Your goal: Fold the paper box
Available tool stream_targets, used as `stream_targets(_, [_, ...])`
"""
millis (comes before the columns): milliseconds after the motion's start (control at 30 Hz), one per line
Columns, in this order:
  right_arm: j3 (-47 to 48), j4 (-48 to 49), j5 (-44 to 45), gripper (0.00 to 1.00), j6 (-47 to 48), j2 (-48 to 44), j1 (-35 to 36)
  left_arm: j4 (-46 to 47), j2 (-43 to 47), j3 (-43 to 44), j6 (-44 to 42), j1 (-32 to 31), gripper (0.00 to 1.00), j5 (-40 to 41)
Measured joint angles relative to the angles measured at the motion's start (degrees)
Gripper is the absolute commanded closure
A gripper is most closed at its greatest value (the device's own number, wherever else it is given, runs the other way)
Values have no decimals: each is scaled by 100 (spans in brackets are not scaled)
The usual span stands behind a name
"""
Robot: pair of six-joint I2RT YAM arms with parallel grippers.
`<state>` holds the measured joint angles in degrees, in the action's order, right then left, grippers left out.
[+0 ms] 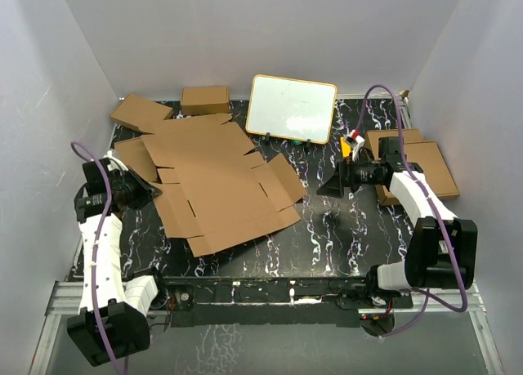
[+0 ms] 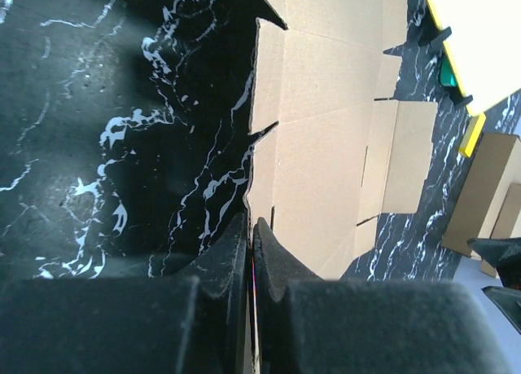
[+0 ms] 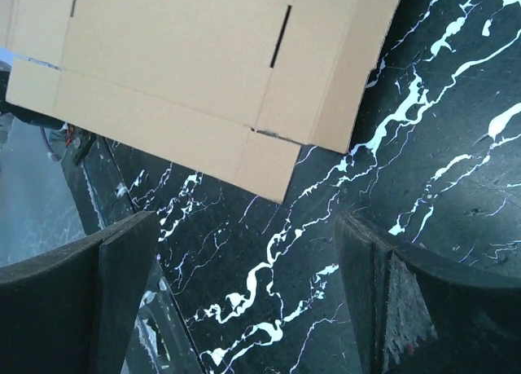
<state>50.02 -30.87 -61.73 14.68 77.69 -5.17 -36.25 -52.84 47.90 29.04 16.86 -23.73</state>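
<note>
The left fingers (image 2: 273, 260) are pressed together on the paper box (image 2: 326, 146). They pinch the very rim of the sheet on the side farthest from the white board (image 1: 292, 107), and a thin tan sliver of card shows between them. The right fingers (image 3: 122, 260) stand wide apart with nothing in them. They hang over bare table (image 3: 391, 129) in front of the board's right corner, a little way off the sheet's nearest flap.

The box is unfolded, with its edge at the left fingers held up off the table, spreading from just in front of the board's left end toward the left arm. To my eye it's light, thin corrugated card, stiff across each panel. It looks ready to hinge at its scored creases, and would likely sag or swing if lifted by one edge alone. The face looks smooth, so it would probably slide when pushed. I'd take it by a panel edge close to a crease, not by a small corner flap, which could bend or tear.

The left wrist view proves the pinch and shows the slits up close. The overhead view is too coarse to settle that contact, but it gives the whole outline and the small folded boxes (image 1: 205, 99) left of the board. Only the right wrist view shows the open gap between the right fingers plainly.
</note>
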Motion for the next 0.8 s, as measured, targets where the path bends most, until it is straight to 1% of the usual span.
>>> stream_targets(133, [122, -85, 111, 4, 24, 155, 66, -319, -37, 492, 24, 0, 100, 269])
stream_targets(267, [125, -81, 208, 4, 33, 155, 83, -396, -142, 896, 103, -24, 100, 214])
stream_targets(533, [164, -72, 214, 3, 55, 249, 118, -542, -229, 1884, 350, -688, 100, 369])
stream_targets(667, [501, -83, 203, 2, 76, 706, 216, -472, -127, 2247, 463, -852, 100, 280])
stream_targets(800, [793, -20, 225, 2, 22, 1062, 319, -256, 2, 2238, 708, -922, 100, -74])
